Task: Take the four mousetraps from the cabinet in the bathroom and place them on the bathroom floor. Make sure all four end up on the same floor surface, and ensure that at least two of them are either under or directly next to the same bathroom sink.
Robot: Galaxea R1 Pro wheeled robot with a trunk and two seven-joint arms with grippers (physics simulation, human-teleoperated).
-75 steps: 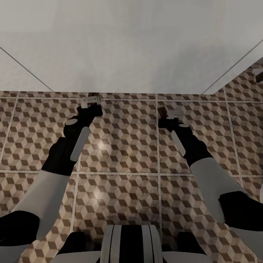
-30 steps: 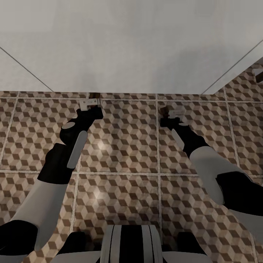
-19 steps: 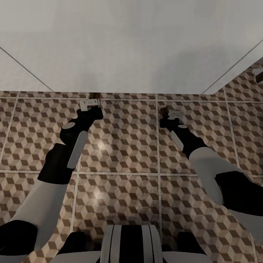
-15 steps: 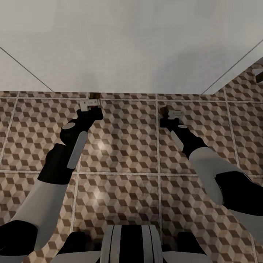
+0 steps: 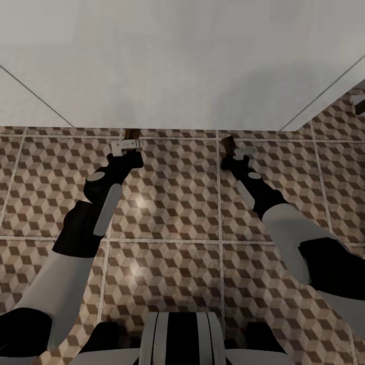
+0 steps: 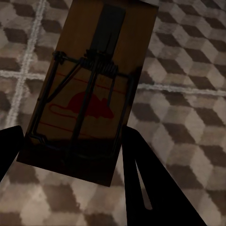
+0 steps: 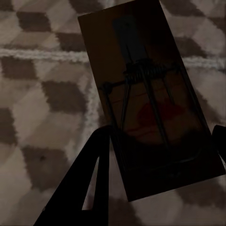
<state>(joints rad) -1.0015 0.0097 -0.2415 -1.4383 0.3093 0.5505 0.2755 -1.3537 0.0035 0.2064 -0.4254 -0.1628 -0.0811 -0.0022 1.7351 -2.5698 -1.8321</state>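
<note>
Both pairs of jaws are seen closed on a mousetrap, each board being pinched by its long edges between the two dark fingers. In the left wrist view, the left mousetrap (image 6: 87, 94) is held with its spring and red mouse print facing the camera, and the left gripper (image 6: 70, 155) is closed across its near end. In the right wrist view, the right mousetrap (image 7: 150, 101) is held the same way by the right gripper (image 7: 162, 141), a little tilted.

In the head view both traps are carried low over the bathroom floor (image 5: 172, 203), close to the base of a large white surface (image 5: 182, 61), which is judged to be the sink vanity, though this cannot be confirmed. Whether the boards already touch the tiles cannot be told.

The traps are judged to be light, stiff and flat, so little grip force is needed. The wooden edges are the safe place to hold; the wire bar and spring should be avoided, because they could be released. A thin board can slip or rotate when pinched near one end only.
</note>
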